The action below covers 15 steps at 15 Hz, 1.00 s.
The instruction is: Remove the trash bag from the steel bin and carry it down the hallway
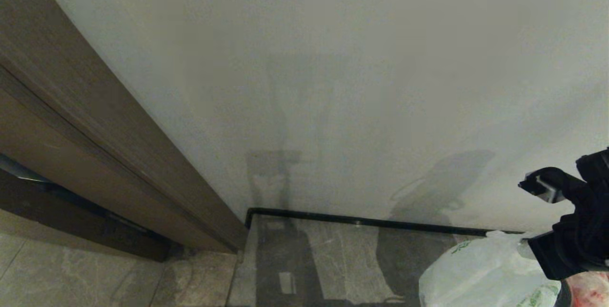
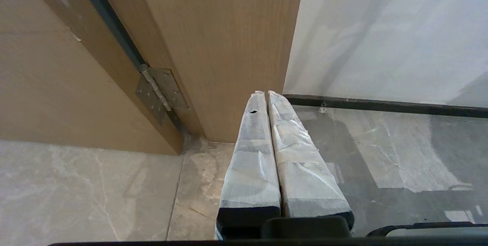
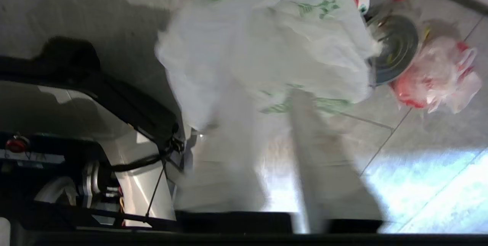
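Billowing crinkled white trash bag (image 3: 263, 44) with green print, right tool (image 3: 267, 124) parted, left tool (image 2: 265, 95) pressed together.

My rig's left gripper (image 2: 267, 95) fingers wear wrinkled pale-grey wrap; its right arm (image 1: 578, 223) is black, its silver base (image 3: 141, 169) trailing black cables.

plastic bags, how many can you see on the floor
2. The white trash bag with green print lies by the steel bin; the clear bag with red contents lies on the tiles on the bin's other side. More could be out of view.
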Tool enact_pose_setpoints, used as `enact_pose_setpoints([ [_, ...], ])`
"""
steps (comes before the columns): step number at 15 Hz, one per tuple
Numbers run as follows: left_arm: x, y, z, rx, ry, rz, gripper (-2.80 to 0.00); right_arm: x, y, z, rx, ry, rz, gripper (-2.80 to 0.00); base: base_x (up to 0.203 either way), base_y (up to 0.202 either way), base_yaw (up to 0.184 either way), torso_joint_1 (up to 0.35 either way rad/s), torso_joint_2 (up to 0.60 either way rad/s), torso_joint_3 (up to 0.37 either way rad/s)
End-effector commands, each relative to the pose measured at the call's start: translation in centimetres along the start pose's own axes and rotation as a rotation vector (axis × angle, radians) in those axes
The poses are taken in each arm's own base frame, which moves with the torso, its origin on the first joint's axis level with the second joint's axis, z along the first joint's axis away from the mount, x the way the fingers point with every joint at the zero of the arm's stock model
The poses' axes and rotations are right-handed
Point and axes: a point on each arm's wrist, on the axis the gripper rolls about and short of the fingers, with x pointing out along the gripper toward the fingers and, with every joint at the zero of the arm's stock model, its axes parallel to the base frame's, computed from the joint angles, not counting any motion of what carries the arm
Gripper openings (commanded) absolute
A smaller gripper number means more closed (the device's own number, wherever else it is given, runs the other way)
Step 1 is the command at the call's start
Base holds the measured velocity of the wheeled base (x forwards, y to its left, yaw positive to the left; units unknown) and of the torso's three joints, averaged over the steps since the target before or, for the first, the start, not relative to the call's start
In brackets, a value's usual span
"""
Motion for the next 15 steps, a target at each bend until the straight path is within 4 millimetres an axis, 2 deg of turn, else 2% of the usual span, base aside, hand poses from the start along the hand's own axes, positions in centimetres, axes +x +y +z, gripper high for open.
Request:
enact_pose_setpoints([
  [1, 0.0, 0.0, 0.0, 0.0, -0.001, 0.0, -2.8, 0.3, 0.2, -0.3, -0.009, 0.019, 0.007, 0.0, 0.0, 0.0, 0.0, 0.0, 0.0, 0.0],
  [10, 0.0, 0.0, 0.0, 0.0, 0.0, 0.0, -2.8, -0.4, 0.5, -1.0, -0.009, -0.013, 0.012, 0.0, 0.0, 0.0, 0.0, 0.0, 0.0, 0.0],
  [13, 0.0, 0.0, 0.0, 0.0, 0.0, 0.0, -2.8, -3.6, -0.1, -1.4, 0.18, -0.183, -0.001, 0.0, 0.0, 0.0, 0.0, 0.0, 0.0, 0.0],
  [14, 0.0, 0.0, 0.0, 0.0, -0.001, 0.0, -2.8, -5.1, -0.4, -1.8, 0.263, -0.257, -0.008, -2.8, 0.0, 0.0, 0.0, 0.0, 0.0, 0.0],
  [15, 0.0, 0.0, 0.0, 0.0, 0.0, 0.0, -2.8, -6.5, -0.6, -2.5, 0.325, -0.321, -0.017, -2.8, 0.0, 0.0, 0.0, 0.0, 0.0, 0.0],
])
